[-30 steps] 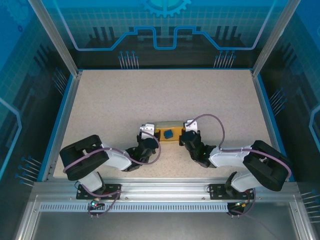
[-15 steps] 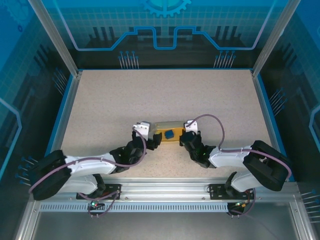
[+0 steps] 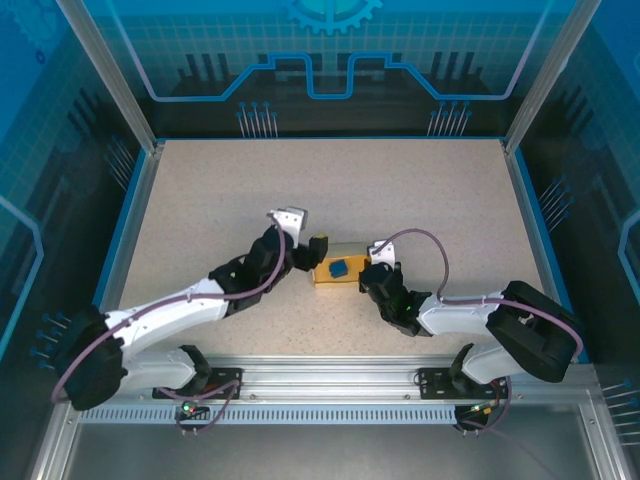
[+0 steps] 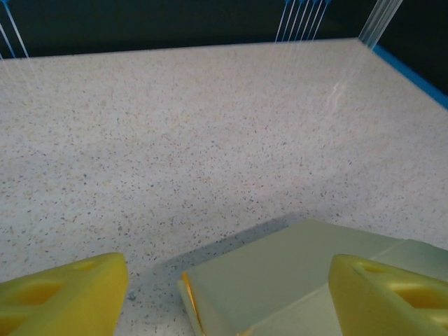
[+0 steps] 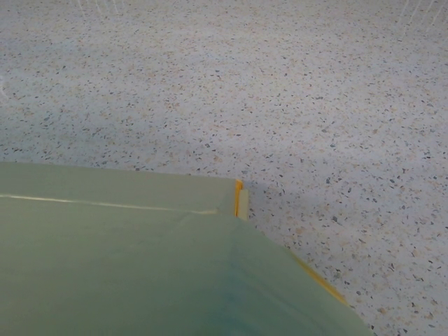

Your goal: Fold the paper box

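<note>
- The right gripper (image 3: 370, 272), jaws closed, sits at the right end of the paper box (image 3: 350, 255); whether it pinches card cannot be told.
- The box lies between the grippers and looks still open, with a blue cube (image 3: 338, 268) inside.
- The left gripper (image 3: 305, 245) gapes wide, empty, at its left end.
- No writing is readable.

Overall light: bright, even and diffuse from above on the speckled beige worktop (image 3: 420, 200); the blue see-through side panels (image 3: 40, 150) stay dim.
Shadows: soft and short; a grey one lies just beyond the pale yellow thin-card paper box (image 4: 280, 269), between the yellow plastic left fingers (image 4: 392, 297).
Glare: a faint pale streak on the worktop, well ahead of those fingers.
Focus: overhead view sharp; the fingers look soft at the left wrist view's lower edge; in the right wrist view the near card is blurred and the speckle beyond is crisp.
Distortion: overhead, the metal frame posts (image 3: 105, 70) lean outward.
</note>
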Controlling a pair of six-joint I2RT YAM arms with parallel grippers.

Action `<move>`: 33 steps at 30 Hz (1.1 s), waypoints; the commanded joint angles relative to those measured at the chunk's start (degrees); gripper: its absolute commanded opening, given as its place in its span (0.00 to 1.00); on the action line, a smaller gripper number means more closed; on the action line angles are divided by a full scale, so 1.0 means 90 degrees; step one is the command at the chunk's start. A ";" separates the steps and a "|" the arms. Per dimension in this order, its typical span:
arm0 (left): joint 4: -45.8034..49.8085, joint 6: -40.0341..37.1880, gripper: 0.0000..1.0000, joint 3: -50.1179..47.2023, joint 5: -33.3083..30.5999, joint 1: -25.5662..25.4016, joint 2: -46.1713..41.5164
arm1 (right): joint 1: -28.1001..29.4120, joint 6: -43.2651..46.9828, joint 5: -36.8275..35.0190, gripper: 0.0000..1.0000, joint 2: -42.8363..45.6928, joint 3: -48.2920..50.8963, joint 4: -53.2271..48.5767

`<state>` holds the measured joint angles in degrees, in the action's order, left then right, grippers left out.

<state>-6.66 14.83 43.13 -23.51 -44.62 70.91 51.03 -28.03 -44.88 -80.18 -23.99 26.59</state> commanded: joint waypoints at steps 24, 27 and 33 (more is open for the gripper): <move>0.1411 -0.0281 0.75 0.1440 0.1870 0.0209 0.2217 | 0.0244 0.0007 -0.0204 0.25 0.0854 0.0112 -0.1198; 0.1356 -0.0251 0.74 0.1429 0.1860 0.0202 0.2258 | 0.0321 0.0055 -0.0105 0.30 0.1414 0.0213 -0.1885; 0.1185 -0.0232 0.74 0.1351 0.1795 0.0197 0.2296 | 0.0314 0.0599 0.0448 0.35 0.2735 0.0055 -0.3026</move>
<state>5.41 12.05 55.88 -7.64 -42.89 91.15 53.25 -25.67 -43.05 -59.48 -22.39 6.48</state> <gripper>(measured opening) 0.743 0.342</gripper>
